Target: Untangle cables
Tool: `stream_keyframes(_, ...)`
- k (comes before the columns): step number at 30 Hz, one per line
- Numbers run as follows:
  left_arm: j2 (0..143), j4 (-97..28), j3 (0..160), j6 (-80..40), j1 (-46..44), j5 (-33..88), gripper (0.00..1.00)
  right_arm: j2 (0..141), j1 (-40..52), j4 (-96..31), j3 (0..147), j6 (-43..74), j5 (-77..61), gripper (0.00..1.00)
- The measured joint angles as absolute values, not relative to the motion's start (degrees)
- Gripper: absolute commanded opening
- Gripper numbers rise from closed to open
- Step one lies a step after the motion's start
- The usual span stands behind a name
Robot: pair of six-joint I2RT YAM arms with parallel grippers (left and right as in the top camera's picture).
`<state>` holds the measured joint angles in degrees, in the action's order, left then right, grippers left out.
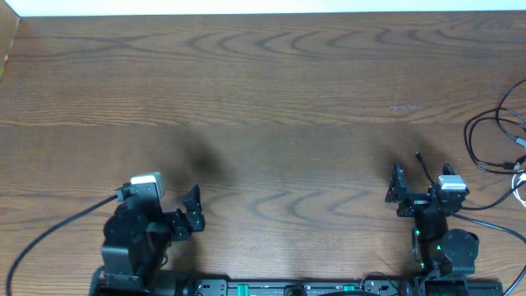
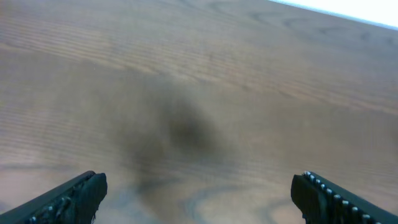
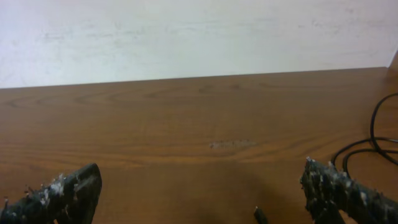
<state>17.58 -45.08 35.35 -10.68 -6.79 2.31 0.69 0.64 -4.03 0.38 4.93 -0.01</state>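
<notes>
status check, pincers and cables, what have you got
left pincer open, empty. right pincer open, empty. cables at far right edge of table, ungrasped. nothing seen between right pincer and them.

Table (image 1: 288, 99): mid-brown wood, darker arched grain lines throughout. Left gripper (image 1: 195, 209) and right gripper (image 1: 421, 187): black. Right gripper's fingers (image 3: 68, 190): black, flecked with pale specks. Black cables (image 3: 372, 127): plain black. White cable (image 1: 520, 187): plain white. Wall (image 3: 186, 37): off-white.

Worktop (image 1: 271, 99): brown wood grain, smooth, satin sheen. Cables (image 3: 372, 127): black, smooth plastic-looking sheath. Right gripper (image 3: 199, 183) jaws: matt black, toothed faces with pale scuffing.
</notes>
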Motion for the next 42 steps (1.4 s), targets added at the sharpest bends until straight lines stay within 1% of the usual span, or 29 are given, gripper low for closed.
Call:
stream_keyframes(4,12.05,-37.8,27.49,-10.68,-6.79,1.91,1.0,0.69,0.64,-4.03,0.38,4.95,0.01,0.99)
stream_keyframes(5,9.89,-34.09,24.1,-10.68,-6.79,1.67,1.0,0.69,0.64,-4.05,0.38,4.93,-0.01,0.99)
stream_keyframes(14,1.34,-17.45,10.74,-10.68,-6.79,1.32,1.0,0.69,0.64,-4.05,0.38,4.93,-0.01,0.99)
stream_keyframes(22,0.6,-4.29,5.3,-10.31,-6.79,1.13,1.0,0.69,0.64,-4.03,0.38,4.93,0.01,0.99)
stream_keyframes(31,0.58,10.98,1.39,-5.85,-6.79,1.1,1.0,0.69,0.64,-4.03,0.38,4.93,-0.01,0.99)
stream_keyframes(37,0.58,12.93,0.38,-3.9,-6.79,1.1,1.0,0.69,0.64,-4.03,0.38,4.93,0.01,0.99)
stream_keyframes(42,0.58,11.77,0.38,-2.7,-6.79,1.1,1.0,0.69,0.64,-4.05,0.38,4.95,-0.01,0.99)
